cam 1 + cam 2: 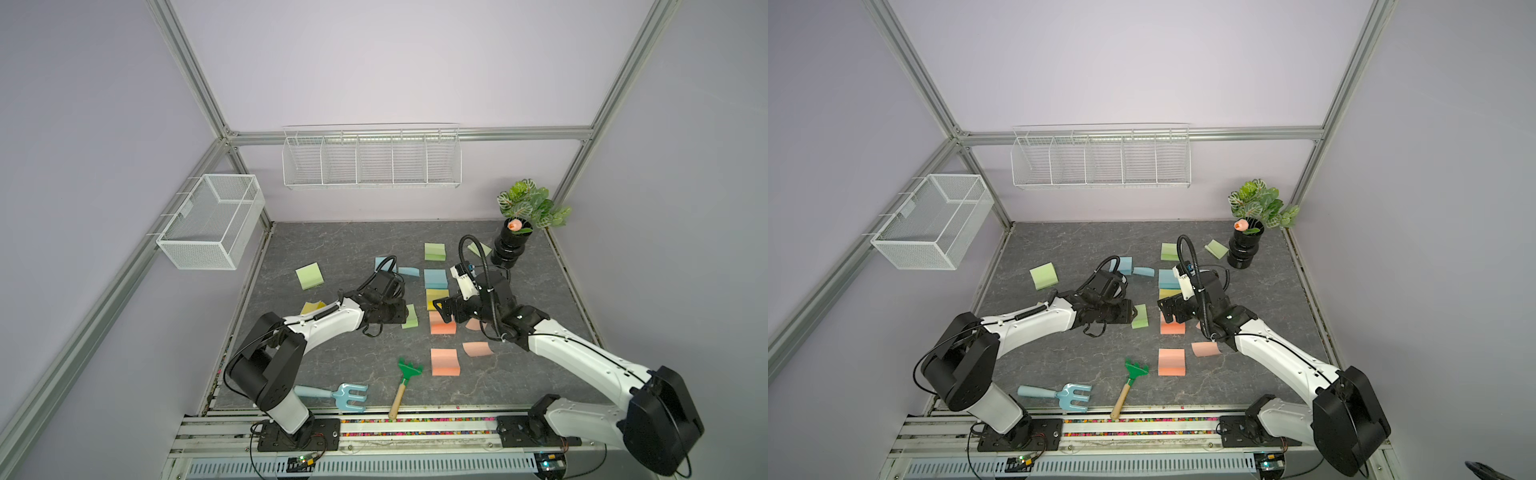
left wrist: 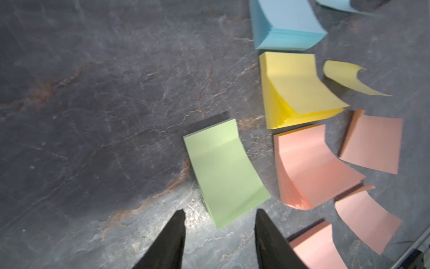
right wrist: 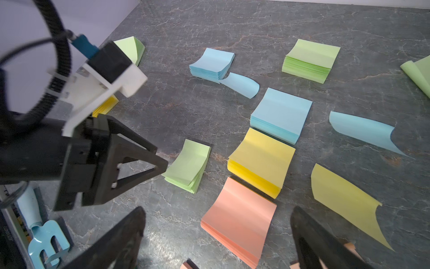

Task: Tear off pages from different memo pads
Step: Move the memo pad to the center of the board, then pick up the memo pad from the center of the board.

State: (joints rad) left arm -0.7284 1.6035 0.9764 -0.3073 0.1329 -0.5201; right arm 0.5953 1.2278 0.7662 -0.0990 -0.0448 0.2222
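The left gripper (image 2: 220, 213) has its jaws parted and grips nothing. The green memo pad (image 2: 223, 172) lies on the table (image 2: 93, 116) directly ahead of the fingertips, its curled near corner reaching the gap between them; contact cannot be determined. The right gripper (image 3: 217, 213) has its jaws spread wide and empty, above the salmon-orange memo pad (image 3: 239, 219), which appears between the 2 fingers in the right wrist view. The yellow memo pad (image 3: 260, 160) touches that pad. 1 yellow page (image 3: 344, 200) and 1 blue page (image 3: 363, 130) lie loose nearby.
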